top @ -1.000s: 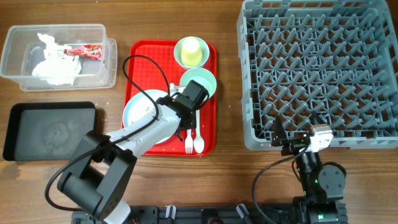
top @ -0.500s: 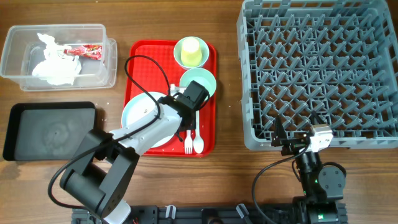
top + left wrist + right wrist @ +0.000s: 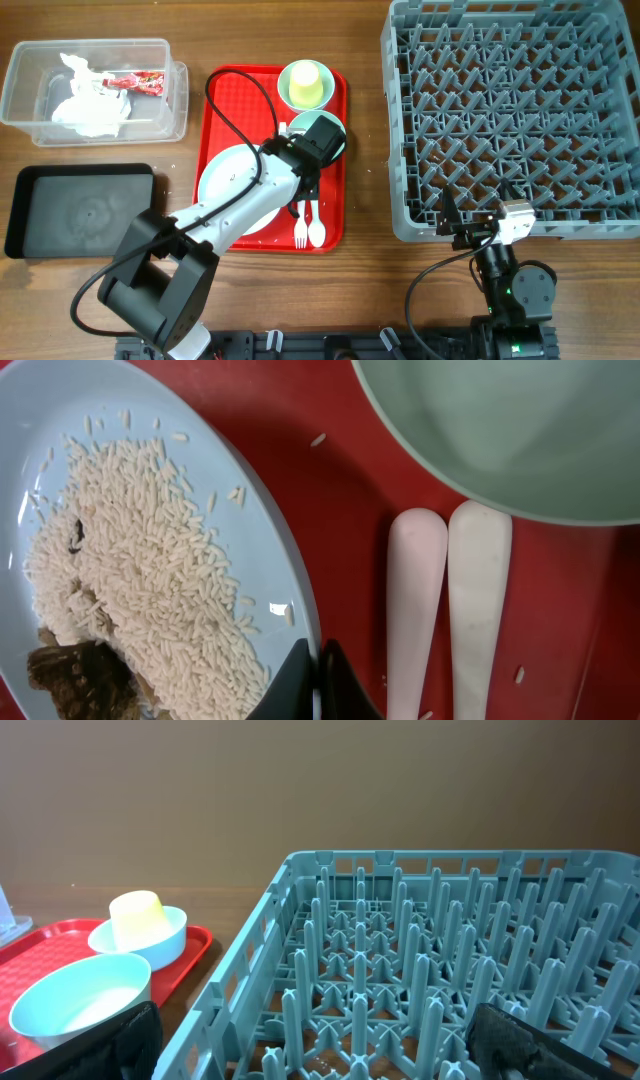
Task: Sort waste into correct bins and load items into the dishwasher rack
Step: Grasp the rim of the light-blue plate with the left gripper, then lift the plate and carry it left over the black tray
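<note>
My left gripper is shut on the right rim of the pale blue plate, which lies on the red tray and holds rice and brown lumps. From overhead, the gripper is at the plate. The pale blue bowl lies just beyond, half hidden under the wrist. The white fork and spoon lie beside the plate. The yellow-green cup stands in the pale green small bowl. My right gripper is open and empty at the rack's near edge.
The clear tub at the far left holds the napkin and the red-and-white wrapper. The black tray lies in front of it. The red tray sits between the bins and the rack.
My left wrist has shifted a little away and to the right, over the pale blue bowl, still at the plate's rim. The right arm has not moved.
</note>
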Robot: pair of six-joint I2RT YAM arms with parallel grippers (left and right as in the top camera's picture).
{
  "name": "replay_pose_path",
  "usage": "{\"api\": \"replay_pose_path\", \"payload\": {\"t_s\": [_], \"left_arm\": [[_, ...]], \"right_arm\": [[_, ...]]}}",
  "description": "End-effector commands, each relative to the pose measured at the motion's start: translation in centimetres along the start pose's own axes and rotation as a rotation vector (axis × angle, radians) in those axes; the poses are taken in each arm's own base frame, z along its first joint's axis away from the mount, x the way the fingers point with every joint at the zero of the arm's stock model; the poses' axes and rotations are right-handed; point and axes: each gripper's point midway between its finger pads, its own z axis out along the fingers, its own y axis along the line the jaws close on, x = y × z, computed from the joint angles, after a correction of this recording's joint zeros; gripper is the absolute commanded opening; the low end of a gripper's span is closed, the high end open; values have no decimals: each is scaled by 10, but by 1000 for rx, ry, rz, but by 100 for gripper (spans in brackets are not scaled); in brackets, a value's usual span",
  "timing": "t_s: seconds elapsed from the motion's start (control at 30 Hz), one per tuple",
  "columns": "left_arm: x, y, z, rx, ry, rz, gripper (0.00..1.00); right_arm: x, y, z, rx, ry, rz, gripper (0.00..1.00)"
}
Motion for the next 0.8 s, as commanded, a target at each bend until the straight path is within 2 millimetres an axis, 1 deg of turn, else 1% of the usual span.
{"api": "replay_pose_path", "payload": {"t_s": [0.0,0.17,0.37,0.5,0.67,0.77], "left_arm": [[-12,4,-9,-32,-51,-3,4],[-14,12,-13,-77,-60,-1,4],[-27,11,-27,-78,-84,-7,4],[-31,11,-31,-77,-92,-9,4],[-32,25,-37,-147,-97,4,4],[-37,30,-49,-170,-98,9,4]], "right_arm": [[-1,-3,0,13,-7,-13,100],[-1,-3,0,13,-7,-13,100],[-1,-3,0,13,-6,-13,100],[-1,-3,0,13,-7,-13,100],[-1,-3,0,13,-6,-13,100],[-1,-3,0,13,-6,-13,100]]}}
